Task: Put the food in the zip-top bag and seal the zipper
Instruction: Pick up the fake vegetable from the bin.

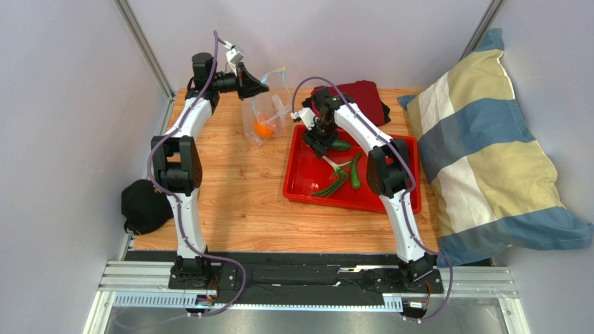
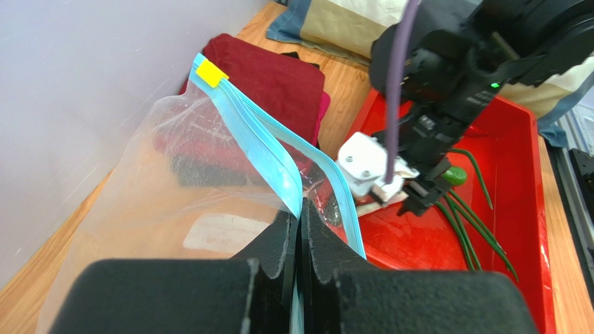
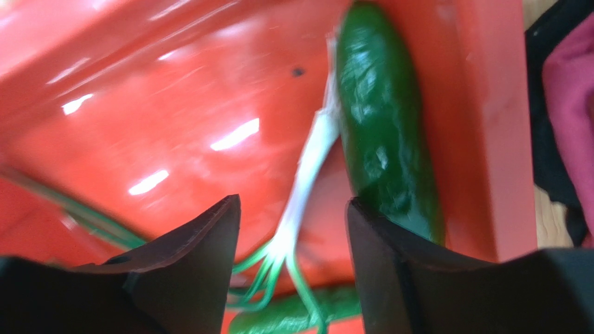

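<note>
The left pincer (image 2: 301, 236) is clamped fully closed on the zipper (image 2: 279, 149). The bluish strip is pinched between its black fingers at the near end of the mouth. The zip-top bag (image 1: 273, 118) is held up by that edge over the far part of the table (image 1: 237, 202), with the mouth gaping open. Whether the bag's bottom touches the wood cannot be told. An orange fruit (image 1: 263, 129) is seen low inside the bag. A yellow tab (image 2: 211, 73) is seen at the far end of the zipper. A white label patch (image 2: 219, 233) is seen on the bag wall, and whether it carries writing cannot be told.

The right pincer (image 3: 293, 209) is lowered into the red tray (image 1: 307, 174), jaws spread partway, nothing gripped. The white stalk of the green onion (image 3: 307, 167) is seen in the gap between the fingers, on the tray floor. A green vegetable (image 3: 387, 132) is seen just outside one finger, against the tray wall. A second green vegetable (image 1: 356, 172) is seen nearer the tray's middle, beside the onion's leaves.
</note>
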Available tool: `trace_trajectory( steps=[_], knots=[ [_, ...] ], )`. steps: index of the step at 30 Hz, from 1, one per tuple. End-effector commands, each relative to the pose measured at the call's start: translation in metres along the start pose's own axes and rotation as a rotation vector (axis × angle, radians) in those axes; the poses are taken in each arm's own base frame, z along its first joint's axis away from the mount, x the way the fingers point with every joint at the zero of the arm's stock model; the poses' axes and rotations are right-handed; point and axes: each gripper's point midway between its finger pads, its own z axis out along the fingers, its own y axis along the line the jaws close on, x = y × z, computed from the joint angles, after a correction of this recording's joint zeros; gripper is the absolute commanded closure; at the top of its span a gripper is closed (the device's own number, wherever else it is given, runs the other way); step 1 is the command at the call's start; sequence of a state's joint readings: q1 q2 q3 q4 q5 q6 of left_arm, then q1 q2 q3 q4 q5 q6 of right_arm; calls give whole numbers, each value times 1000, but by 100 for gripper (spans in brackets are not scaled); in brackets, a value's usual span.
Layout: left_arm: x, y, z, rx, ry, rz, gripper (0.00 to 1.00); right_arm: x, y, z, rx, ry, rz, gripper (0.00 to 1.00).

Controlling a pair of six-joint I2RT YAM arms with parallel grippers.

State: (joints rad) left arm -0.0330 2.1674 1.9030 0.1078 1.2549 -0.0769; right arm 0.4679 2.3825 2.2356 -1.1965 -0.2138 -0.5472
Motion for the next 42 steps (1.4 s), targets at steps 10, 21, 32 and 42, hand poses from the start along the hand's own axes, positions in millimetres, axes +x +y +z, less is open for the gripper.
trace_trajectory(
  steps=[10,21,32,42],
  knots=[
    [-13,-12,-5,-5,-7,74,100,-20,-18,23,7,-58,-86,58],
    [-8,-23,-9,-15,5,85,100,-2,-5,50,-24,41,-140,62],
    [-10,-28,-10,12,8,55,100,-76,-29,-58,123,-332,-165,100],
    [-37,-32,-5,73,-41,-17,100,-195,-53,-273,214,-1184,-53,100]
  ],
)
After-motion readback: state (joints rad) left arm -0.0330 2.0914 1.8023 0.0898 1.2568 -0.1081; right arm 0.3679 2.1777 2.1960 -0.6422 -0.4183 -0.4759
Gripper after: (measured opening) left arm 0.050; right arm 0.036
